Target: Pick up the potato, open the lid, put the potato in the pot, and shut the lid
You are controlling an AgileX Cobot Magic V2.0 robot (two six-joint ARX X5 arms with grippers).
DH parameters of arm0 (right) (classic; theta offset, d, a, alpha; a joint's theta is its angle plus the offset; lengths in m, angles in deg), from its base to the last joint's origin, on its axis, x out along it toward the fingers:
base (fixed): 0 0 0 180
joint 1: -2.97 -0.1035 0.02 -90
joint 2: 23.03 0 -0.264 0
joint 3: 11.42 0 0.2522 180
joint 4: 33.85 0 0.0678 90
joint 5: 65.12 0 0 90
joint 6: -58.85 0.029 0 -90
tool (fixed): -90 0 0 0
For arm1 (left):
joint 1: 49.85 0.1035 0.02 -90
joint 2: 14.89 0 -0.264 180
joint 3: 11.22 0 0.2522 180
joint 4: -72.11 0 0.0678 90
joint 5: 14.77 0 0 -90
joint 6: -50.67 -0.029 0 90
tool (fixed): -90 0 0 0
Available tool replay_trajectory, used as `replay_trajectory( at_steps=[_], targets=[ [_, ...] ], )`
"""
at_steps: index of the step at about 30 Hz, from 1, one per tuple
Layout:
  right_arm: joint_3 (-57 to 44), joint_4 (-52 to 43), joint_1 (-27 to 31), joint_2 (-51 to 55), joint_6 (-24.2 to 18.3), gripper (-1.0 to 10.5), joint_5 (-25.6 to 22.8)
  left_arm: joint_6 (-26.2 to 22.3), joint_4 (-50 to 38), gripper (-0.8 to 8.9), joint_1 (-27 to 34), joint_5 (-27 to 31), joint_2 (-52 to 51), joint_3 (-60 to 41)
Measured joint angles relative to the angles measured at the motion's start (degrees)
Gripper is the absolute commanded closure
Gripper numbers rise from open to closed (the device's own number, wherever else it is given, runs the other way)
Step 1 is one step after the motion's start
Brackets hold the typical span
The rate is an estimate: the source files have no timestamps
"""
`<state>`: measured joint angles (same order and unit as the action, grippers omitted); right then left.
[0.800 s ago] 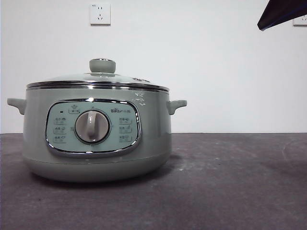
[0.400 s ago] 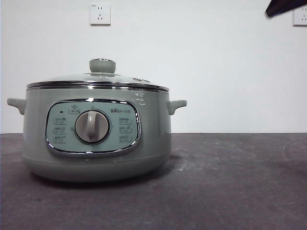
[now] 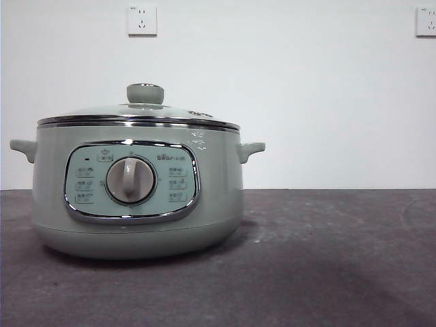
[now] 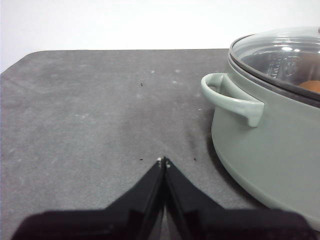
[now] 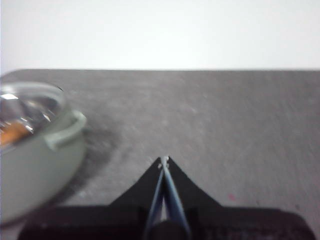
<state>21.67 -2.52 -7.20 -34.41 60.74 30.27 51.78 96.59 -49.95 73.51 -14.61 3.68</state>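
- Both grippers are held above bare table: left gripper (image 4: 163,161) and right gripper (image 5: 163,160), jaws pressed together, nothing gripped.
- Lid (image 3: 139,111) is seated on the pot (image 3: 136,197).
- Potato (image 4: 311,85) is seen inside, through the glass.

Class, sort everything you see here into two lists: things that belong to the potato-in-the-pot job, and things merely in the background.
Job: pot; lid, seated on the pot; potato, orange, seen through the glass; left gripper and right gripper, both shut, beside the pot.

Background: table; two wall sockets.
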Motion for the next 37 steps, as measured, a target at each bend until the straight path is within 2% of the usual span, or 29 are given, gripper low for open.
replay_trajectory(
  at_steps=[6, 10, 21, 37],
  targets=[
    [-10.88, -3.85, 2.6, 9.88, 0.04, 9.6, 2.08, 0.0, 0.0, 8.17, 0.0, 0.0, 0.0, 0.0],
    [-14.38, -5.95, 2.6, 11.13, 0.26, 9.6, 2.12, 0.0, 0.0, 8.17, 0.0, 0.02, 0.0, 0.0],
    [-18.03, -7.41, 2.6, 11.13, 0.55, 9.6, 2.08, 0.0, 0.0, 8.17, 0.0, 0.02, 0.0, 0.0],
    [-18.08, -7.54, 2.6, 11.15, 0.52, 9.5, 1.95, 0.0, 0.0, 8.17, 0.0, 0.02, 0.0, 0.0]
  ],
)
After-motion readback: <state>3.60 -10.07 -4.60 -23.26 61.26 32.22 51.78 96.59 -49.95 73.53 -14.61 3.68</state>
